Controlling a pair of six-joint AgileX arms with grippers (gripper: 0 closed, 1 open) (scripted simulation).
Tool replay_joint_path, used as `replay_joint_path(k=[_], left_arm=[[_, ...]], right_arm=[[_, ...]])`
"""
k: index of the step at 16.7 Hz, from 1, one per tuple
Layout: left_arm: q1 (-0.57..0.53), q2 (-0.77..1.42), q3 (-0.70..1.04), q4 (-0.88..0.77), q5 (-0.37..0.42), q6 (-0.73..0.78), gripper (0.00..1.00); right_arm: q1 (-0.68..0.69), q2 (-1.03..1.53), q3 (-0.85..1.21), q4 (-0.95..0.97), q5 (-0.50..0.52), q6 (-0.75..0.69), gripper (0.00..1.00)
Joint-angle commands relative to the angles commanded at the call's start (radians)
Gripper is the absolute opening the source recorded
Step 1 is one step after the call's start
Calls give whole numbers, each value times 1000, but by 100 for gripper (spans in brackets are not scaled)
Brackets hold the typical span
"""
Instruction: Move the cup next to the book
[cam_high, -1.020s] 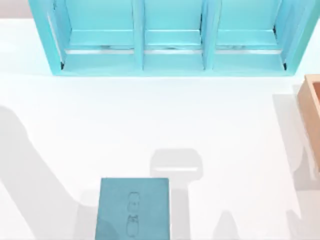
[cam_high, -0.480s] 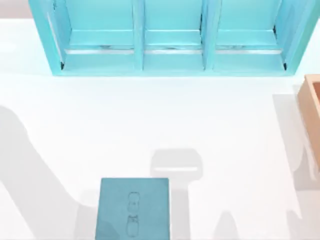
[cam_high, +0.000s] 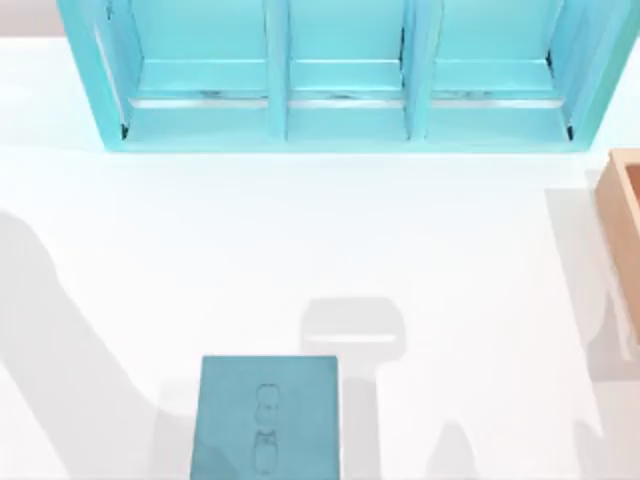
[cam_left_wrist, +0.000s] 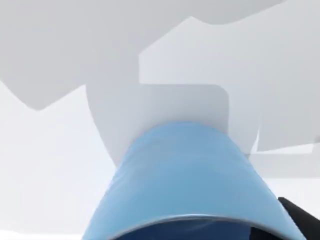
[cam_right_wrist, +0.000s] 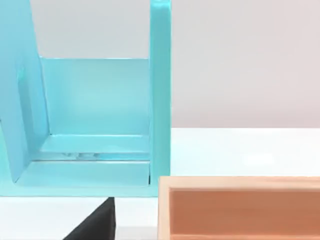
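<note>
The cup (cam_left_wrist: 185, 180) is a light-blue cylinder seen very close in the left wrist view. It hangs above the white table, over its own grey shadow. My left gripper is shut on it, and a dark finger (cam_left_wrist: 300, 220) shows at its side. The book (cam_high: 266, 418), a flat teal slab with small embossed figures, lies at the table's front edge, left of centre. A dark part of my right gripper (cam_right_wrist: 97, 225) shows in the right wrist view, facing the shelf's right end.
A big light-blue three-bay shelf unit (cam_high: 340, 120) spans the back of the table. An open wooden box (cam_high: 625, 230) stands at the right edge and is close in the right wrist view (cam_right_wrist: 240, 210). White tabletop lies between shelf and book.
</note>
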Motion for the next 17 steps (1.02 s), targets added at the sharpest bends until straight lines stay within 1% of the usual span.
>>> replay_joint_path(k=[6, 8, 13, 15, 17], left_arm=[[-4, -1, 152, -152, 0, 2, 0], [-6, 0, 180, -180, 0, 5, 0], [-7, -3, 173, -178, 1, -3, 0], [-33, -25, 147, -177, 2, -49, 0], [-84, -67, 100, -173, 3, -140, 0]], right_arm=[[0, 0, 0, 0, 0, 0, 100], [0, 0, 0, 0, 0, 0, 100], [0, 0, 0, 0, 0, 0, 100], [0, 0, 0, 0, 0, 0, 100], [0, 0, 0, 0, 0, 0, 100]])
